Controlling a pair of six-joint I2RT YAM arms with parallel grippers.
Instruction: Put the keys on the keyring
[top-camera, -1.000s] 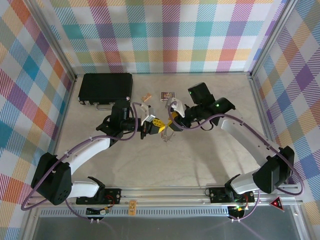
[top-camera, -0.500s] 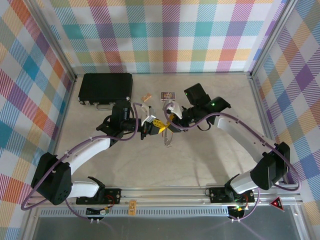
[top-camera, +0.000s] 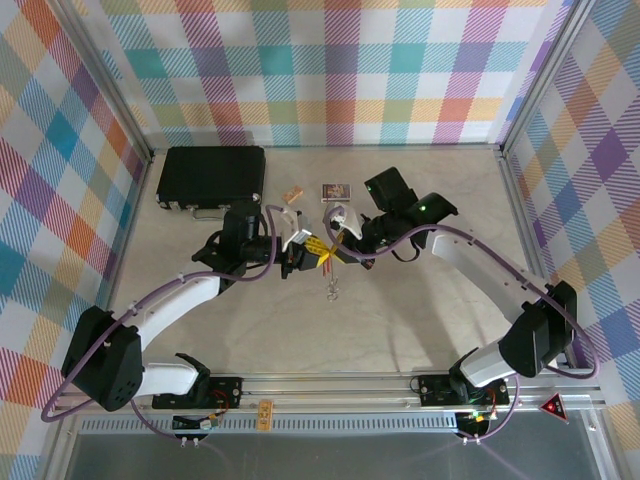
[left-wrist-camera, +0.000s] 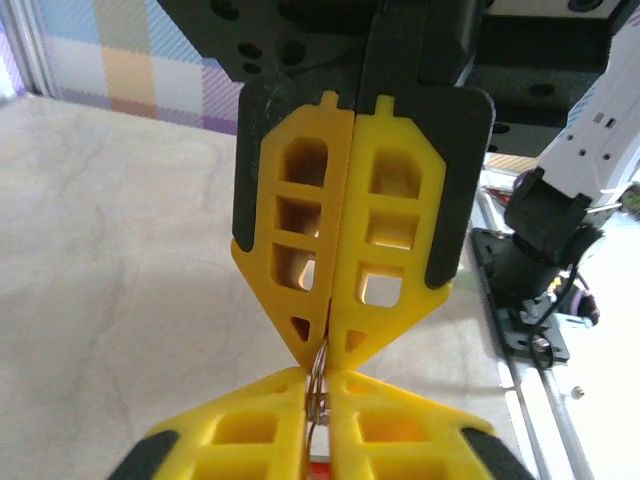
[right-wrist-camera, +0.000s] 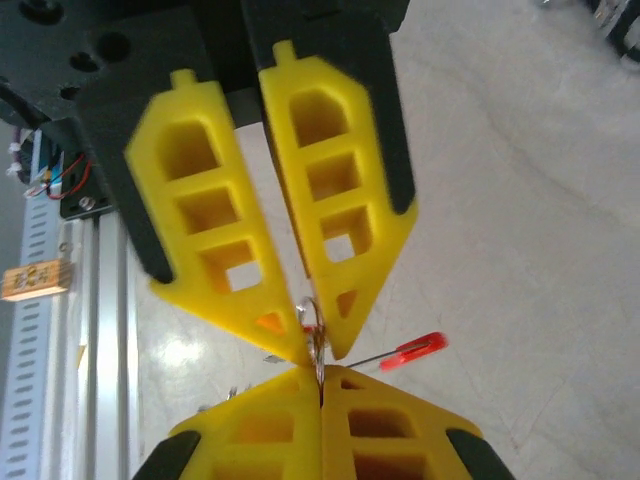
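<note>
My two grippers meet tip to tip over the middle of the table. The keyring (right-wrist-camera: 312, 322) is a thin grey wire loop standing edge-on between them. My right gripper (right-wrist-camera: 320, 372) is shut on its near edge, and in the left wrist view it (left-wrist-camera: 323, 350) pinches the ring's far edge. My left gripper (left-wrist-camera: 318, 378) stands a narrow crack open around the wire (left-wrist-camera: 318, 400), with a bit of red low between its fingers. From the right wrist its tips (right-wrist-camera: 320, 348) are apart with the ring loose between. One of the keys (right-wrist-camera: 415, 350), red-headed with a thin metal end, shows just beyond. A small metal bit (top-camera: 331, 289) is below the tips.
A black case (top-camera: 212, 178) sits at the back left. A small tan block (top-camera: 292, 195) and a printed card (top-camera: 334, 189) lie behind the grippers. The aluminium rail (top-camera: 330, 385) runs along the near edge, and checked walls close in the other three sides.
The right gripper has shut on the ring. The left jaws have eased apart. The small metal bit below has dropped lower.
</note>
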